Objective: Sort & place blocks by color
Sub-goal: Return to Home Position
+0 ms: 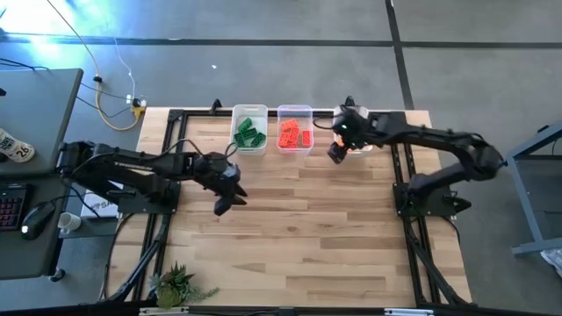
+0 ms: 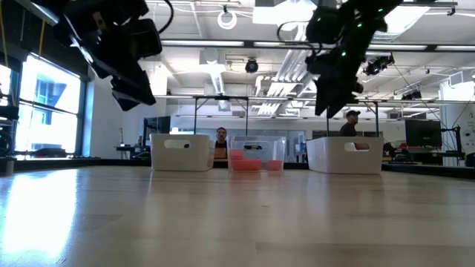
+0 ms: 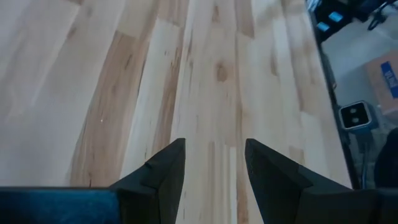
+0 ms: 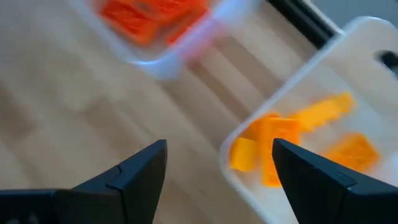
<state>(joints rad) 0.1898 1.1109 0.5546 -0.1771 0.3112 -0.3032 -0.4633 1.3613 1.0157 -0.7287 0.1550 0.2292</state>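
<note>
While aloft, right tool (image 1: 336,154) near bin (image 4: 298,74)

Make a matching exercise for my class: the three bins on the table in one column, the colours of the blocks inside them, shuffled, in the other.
Column A
1. left white bin
2. middle clear bin
3. right white bin

Column B
a. orange blocks
b. green blocks
c. red blocks

Pairs: 1-b, 2-c, 3-a
</note>
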